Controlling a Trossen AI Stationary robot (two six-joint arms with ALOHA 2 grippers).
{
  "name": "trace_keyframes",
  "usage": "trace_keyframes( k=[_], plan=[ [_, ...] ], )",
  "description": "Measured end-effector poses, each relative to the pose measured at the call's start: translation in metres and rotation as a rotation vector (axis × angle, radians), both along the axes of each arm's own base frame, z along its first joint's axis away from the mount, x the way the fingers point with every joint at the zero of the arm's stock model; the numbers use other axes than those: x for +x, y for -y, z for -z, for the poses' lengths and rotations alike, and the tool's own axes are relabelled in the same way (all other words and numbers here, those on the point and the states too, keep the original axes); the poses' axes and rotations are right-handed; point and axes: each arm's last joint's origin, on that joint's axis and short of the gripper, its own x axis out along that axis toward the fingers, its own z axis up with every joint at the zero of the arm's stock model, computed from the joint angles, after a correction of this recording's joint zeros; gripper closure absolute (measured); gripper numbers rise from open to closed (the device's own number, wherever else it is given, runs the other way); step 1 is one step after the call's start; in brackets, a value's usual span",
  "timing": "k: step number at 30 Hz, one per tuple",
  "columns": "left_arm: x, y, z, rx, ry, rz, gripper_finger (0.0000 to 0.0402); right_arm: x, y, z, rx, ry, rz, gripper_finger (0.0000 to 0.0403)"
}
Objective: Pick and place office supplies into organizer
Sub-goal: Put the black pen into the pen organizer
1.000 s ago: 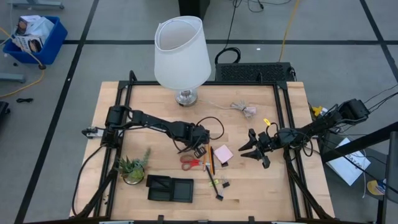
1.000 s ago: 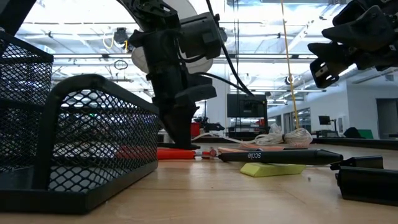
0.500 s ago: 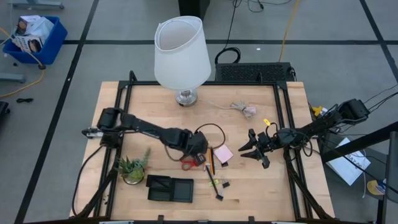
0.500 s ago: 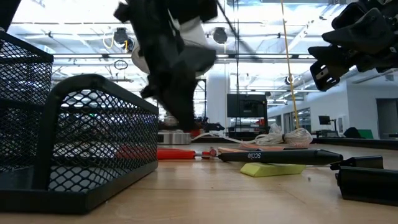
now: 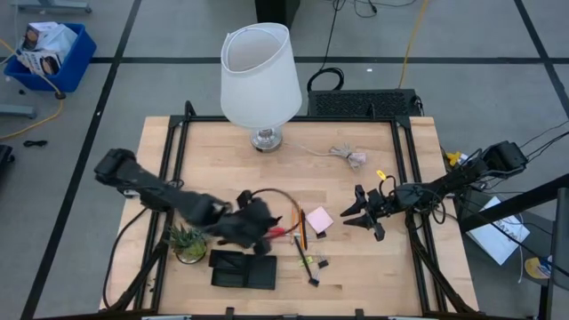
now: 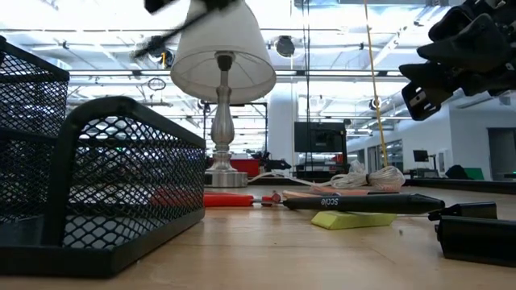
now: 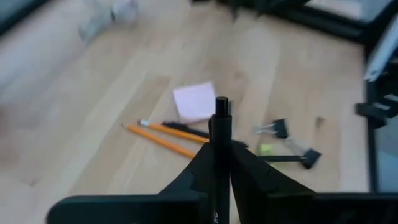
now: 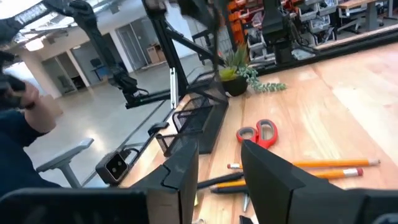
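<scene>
Organizer at bench near edge. Left tool just above it, blurred, clamped on a dark pen. Scissors, pencils, pink pad beyond. Right tool hovers part-open, empty.

white lamp, potted plant, coiled cable
</scene>
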Motion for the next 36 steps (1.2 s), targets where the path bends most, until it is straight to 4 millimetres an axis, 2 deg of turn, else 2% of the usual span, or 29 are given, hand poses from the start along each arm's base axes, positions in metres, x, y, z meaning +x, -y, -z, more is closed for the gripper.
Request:
trace_keyframes(
  k=[4,7,12,18,22,28,36],
  plan=[
    [-0.031,0.024,-0.015,0.073,0.07,-0.014,0.0382,0.0,0.0,0.0,-0.001,-0.002,0.017,0.0287],
    [-0.051,0.04,-0.015,0.102,0.086,-0.041,0.0381,0.0,0.001,0.001,0.002,-0.005,0.028,0.0287],
    [-0.08,0.067,-0.009,0.064,0.137,-0.079,0.0361,0.0,0.001,0.001,0.001,-0.008,0.028,0.0287],
    [-0.109,0.09,0.01,0.055,0.223,-0.089,0.0377,0.0,0.001,0.001,0.0,-0.009,0.03,0.0287],
    [-0.122,0.092,0.028,0.111,0.25,-0.097,0.0376,0.001,0.002,0.001,0.002,-0.009,0.057,0.0287],
    [-0.127,0.083,0.055,0.124,0.232,-0.135,0.0344,0.001,0.002,0.0,0.005,-0.001,0.058,0.0287],
    [-0.128,0.078,0.071,0.088,0.222,-0.164,0.0348,0.001,0.002,0.0,0.003,-0.002,0.057,0.0287]
  ],
)
